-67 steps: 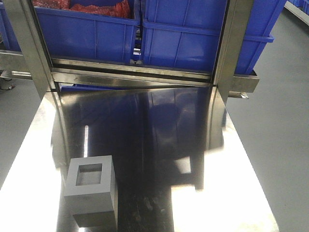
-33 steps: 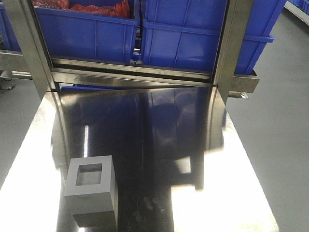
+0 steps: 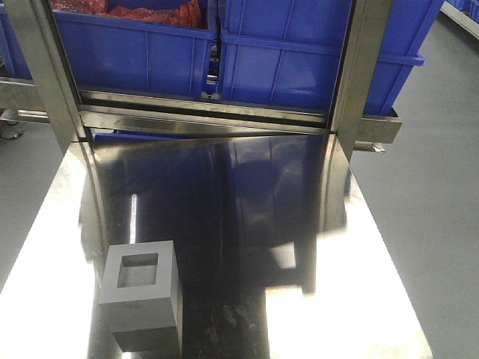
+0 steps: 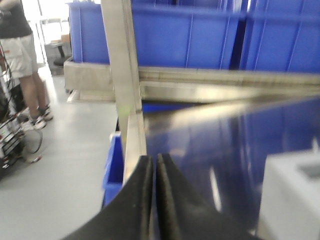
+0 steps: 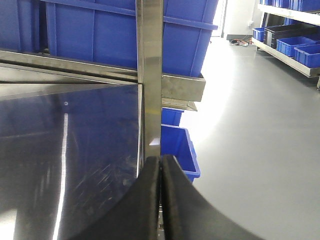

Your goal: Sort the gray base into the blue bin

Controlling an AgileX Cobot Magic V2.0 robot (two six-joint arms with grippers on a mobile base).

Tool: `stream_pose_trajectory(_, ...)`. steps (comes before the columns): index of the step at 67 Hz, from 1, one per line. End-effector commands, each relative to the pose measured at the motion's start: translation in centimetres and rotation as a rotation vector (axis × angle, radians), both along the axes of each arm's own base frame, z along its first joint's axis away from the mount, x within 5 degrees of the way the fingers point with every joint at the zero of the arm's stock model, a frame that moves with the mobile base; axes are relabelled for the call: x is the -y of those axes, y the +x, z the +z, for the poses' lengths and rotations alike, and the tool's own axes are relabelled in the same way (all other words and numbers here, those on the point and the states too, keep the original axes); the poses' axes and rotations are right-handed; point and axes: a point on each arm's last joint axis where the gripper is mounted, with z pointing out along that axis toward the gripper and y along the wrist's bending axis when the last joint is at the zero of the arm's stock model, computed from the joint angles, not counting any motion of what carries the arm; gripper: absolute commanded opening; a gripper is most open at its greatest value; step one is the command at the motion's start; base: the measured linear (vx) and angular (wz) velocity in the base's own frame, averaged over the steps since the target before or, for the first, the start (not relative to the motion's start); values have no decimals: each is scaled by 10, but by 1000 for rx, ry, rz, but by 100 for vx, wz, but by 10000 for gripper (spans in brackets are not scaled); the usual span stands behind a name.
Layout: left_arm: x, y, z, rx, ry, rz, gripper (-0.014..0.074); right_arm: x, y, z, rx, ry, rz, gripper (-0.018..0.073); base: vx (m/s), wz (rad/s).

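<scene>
Gray base (image 4: 292,200) at 3 o'clock of left gripper (image 4: 154,200), close; right gripper (image 5: 160,200) farther, base outside its view. Both pinched closed, empty.

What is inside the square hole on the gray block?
The hole in the gray base looks empty: only its pale flat floor shows. The near border hides a thin strip of that floor.

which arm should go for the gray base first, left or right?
Left, probably. The gray base sits near-left on the table in the front view and shows in the left wrist view, just right of the shut left gripper. The right gripper, also shut, has no base in its view.
</scene>
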Motion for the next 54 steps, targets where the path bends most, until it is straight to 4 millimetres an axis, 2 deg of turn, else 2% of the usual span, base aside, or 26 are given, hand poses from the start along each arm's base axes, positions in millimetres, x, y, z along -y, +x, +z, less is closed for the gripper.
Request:
stream_pose_trajectory(1, -1, -3, 21, 176, -113, 5, -7, 0, 0, 6, 82, -21, 2, -5, 0, 0)
stream_pose_trajectory(13, 0, -4, 27, 168, -175, -2, -7, 0, 0, 6, 82, -21, 2, -5, 0, 0)
stream_pose_trajectory(27, 0, 2, 60, 122, -159, -9, -7, 0, 0, 6, 82, -21, 3, -5, 0, 0)
stream_pose_trajectory(43, 4, 32, 86, -198, -106, -41, -7, 0, 0, 6, 82, -21, 3, -5, 0, 0)
stream_pose_trajectory(54, 6, 49, 89, -374, -64, -69, -7, 0, 0, 6, 81, -21, 3, -5, 0, 0)
